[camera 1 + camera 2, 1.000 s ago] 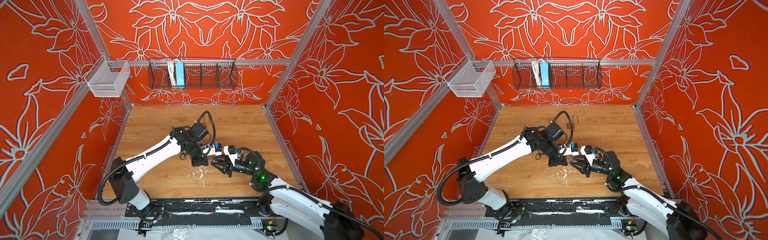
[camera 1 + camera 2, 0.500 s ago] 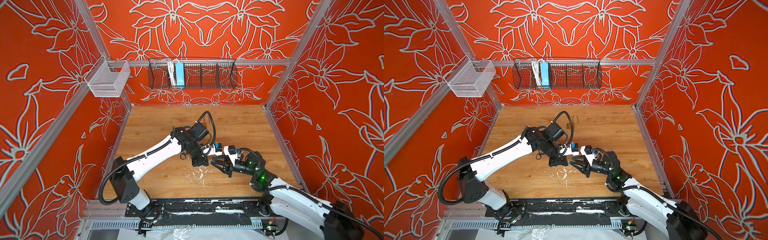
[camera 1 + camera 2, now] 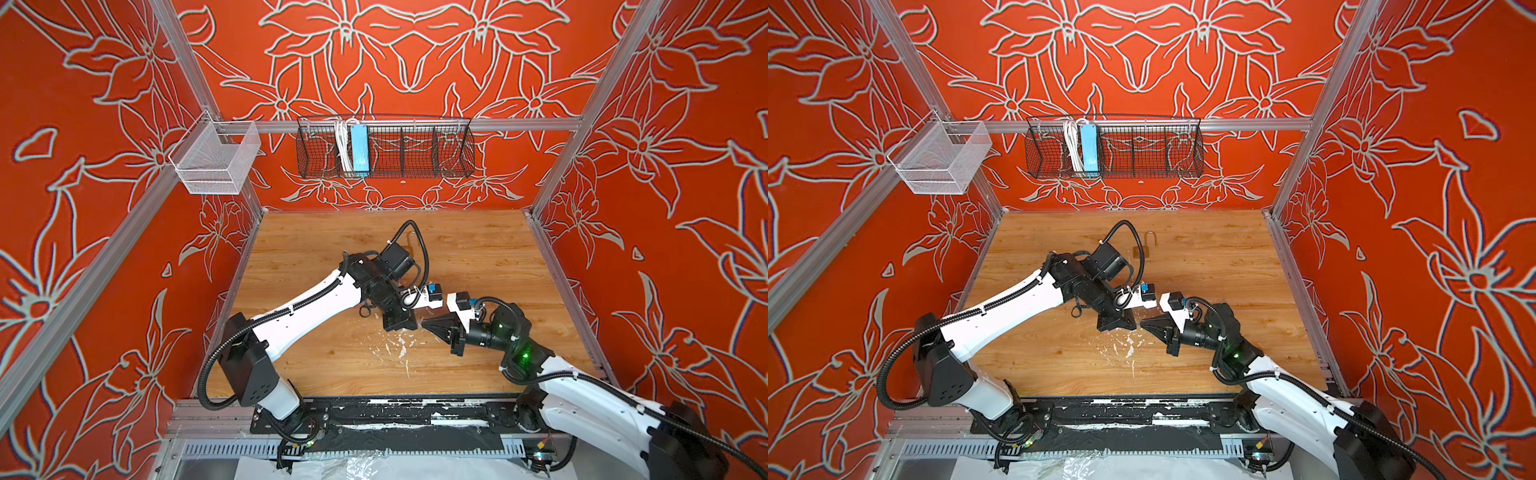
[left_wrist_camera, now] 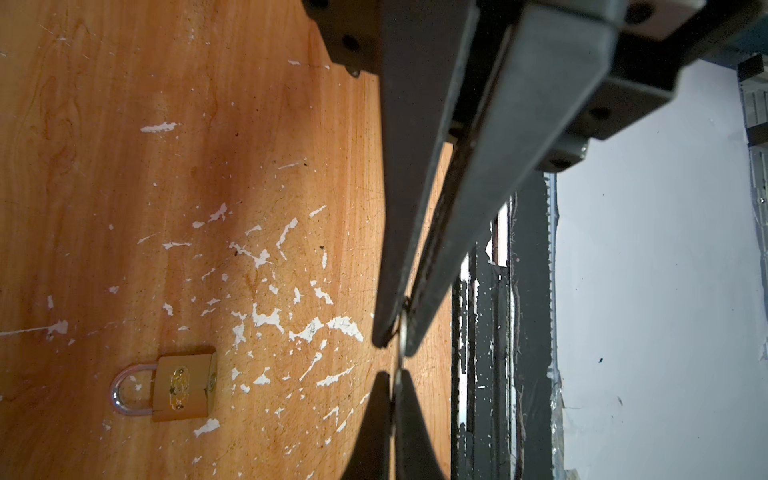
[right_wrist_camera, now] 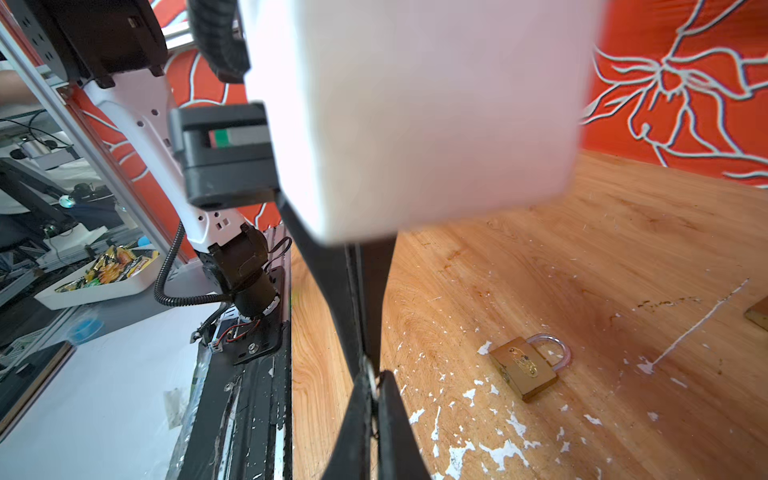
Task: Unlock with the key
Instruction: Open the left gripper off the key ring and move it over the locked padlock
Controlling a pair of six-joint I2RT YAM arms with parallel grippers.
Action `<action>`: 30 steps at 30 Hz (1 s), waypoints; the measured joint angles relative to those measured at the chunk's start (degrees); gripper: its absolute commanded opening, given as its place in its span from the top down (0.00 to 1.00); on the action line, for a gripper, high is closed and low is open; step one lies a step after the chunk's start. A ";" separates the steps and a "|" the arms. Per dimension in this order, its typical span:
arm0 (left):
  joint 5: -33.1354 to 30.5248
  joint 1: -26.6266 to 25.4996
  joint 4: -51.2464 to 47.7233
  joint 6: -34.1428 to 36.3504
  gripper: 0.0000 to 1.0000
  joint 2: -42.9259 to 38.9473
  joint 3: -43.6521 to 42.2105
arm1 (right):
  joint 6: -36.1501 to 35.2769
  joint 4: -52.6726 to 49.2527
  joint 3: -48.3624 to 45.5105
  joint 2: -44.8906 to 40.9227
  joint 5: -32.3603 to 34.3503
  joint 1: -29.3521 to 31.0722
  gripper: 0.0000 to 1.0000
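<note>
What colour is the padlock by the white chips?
Brass-gold padlock, silver shackle; best in left wrist view.

Right hand (image 3: 428, 324) — now tight on key (image 4: 401, 353)

The table (image 4: 124, 166) is light wood, smooth and faintly shiny, with rough white chipped flecks. The padlock (image 4: 183, 386) has a brass-coloured metal body and a glossy silver shackle. The key (image 4: 402, 332) is thin bright metal, and the jaws look matt dark grey.

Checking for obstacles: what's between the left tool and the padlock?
The stretch from left tool to padlock is bare wood flecked with white chips, as the left wrist view shows.
</note>
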 measured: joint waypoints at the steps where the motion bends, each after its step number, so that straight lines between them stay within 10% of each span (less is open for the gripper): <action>1: 0.07 0.07 0.55 0.00 1.00 -0.46 -0.44 | 0.00 0.09 0.02 0.00 0.00 0.00 1.00; 14: -0.87 1.36 5.86 -0.63 1.00 -6.75 -4.39 | -0.33 2.58 1.57 1.05 0.02 0.13 1.00; 30: -21.44 3.26 21.20 -21.07 0.36 -23.63 -16.68 | -1.16 -5.84 -0.35 -5.42 12.92 0.20 1.00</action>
